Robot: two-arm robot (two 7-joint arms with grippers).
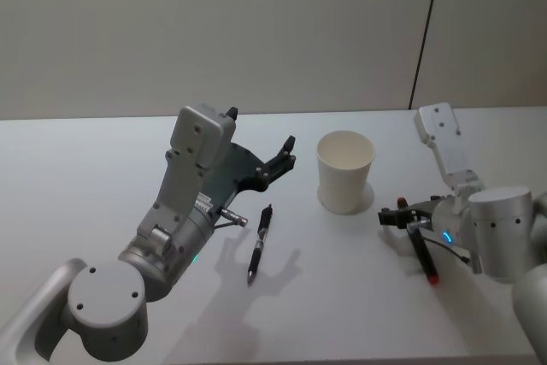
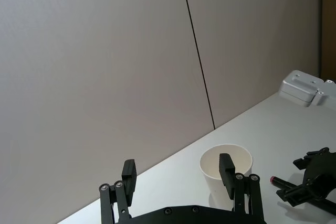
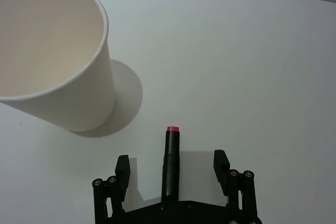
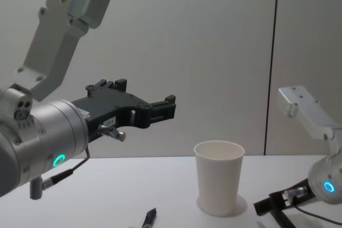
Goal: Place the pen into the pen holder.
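Pen holder [image 1: 345,172] stands upright on table [image 1: 102,177]. I see R gripper [image 3: 171,159] right of it, fingers spread w/ red-tipped pen [image 3: 170,150] lying between them, not gripped. L gripper [image 2: 177,166] hangs raised left of it, also spread; black pen [image 1: 259,244] lies on the table left of holder.

I see a plain white paper cup [image 1: 345,173] standing upright and empty on the table [image 1: 85,151], toward its far edge and right of the middle. A black pen [image 1: 259,244] lies flat to the cup's left, nearer the front edge and apart from it. A second pen [image 1: 423,256], black with a red end, lies flat near the cup's right side.
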